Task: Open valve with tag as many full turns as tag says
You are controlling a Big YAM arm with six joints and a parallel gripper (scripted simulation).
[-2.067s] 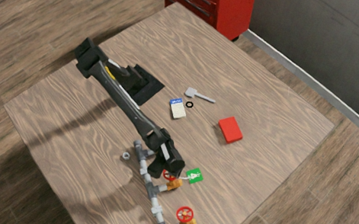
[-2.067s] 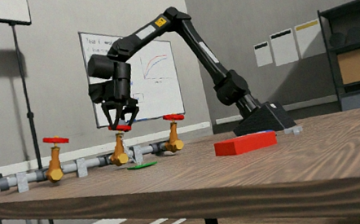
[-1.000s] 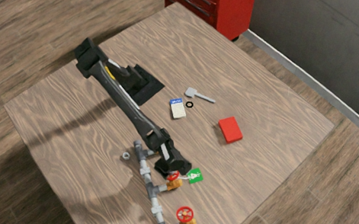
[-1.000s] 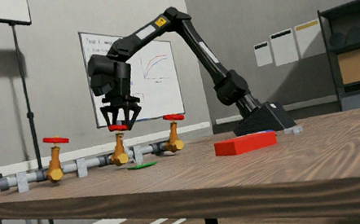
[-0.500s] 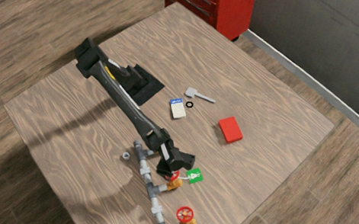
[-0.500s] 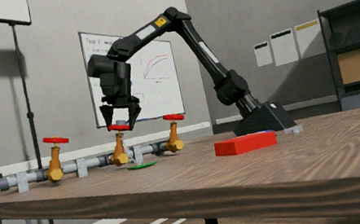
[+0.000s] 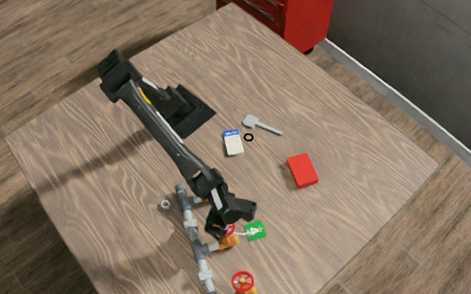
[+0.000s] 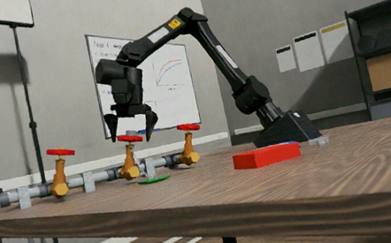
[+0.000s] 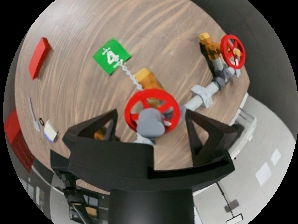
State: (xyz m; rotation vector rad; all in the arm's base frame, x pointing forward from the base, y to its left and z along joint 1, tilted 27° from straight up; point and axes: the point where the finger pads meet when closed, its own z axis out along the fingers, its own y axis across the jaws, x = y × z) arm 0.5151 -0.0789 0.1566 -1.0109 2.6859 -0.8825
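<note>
A grey pipe [image 7: 200, 250] [image 8: 101, 176] along the table's near-left edge carries three brass valves with red handwheels. The middle valve [image 7: 232, 231] [image 8: 130, 138] [image 9: 153, 106] has a green tag [image 7: 255, 231] [image 8: 154, 180] [image 9: 115, 55] chained to it; the tag lies flat on the table and its white figure looks like a 4. My gripper [image 7: 219, 229] [image 8: 131, 135] [image 9: 151, 112] is open, and its fingers straddle this handwheel without touching it. A second valve [image 7: 243, 281] [image 8: 60, 152] [image 9: 232, 50] stands free further along the pipe. The third valve [image 8: 188, 127] is hidden under my arm in the top view.
A red block [image 7: 302, 169] [image 8: 266, 156] [image 9: 39, 58] lies mid-table. A small card box [image 7: 233, 142], a black ring [image 7: 249, 137] and a grey key-like piece [image 7: 260, 123] lie near the arm's base. A grey nut [image 7: 163, 202] lies by the pipe. A red tool cabinet [image 7: 276, 3] stands behind the table.
</note>
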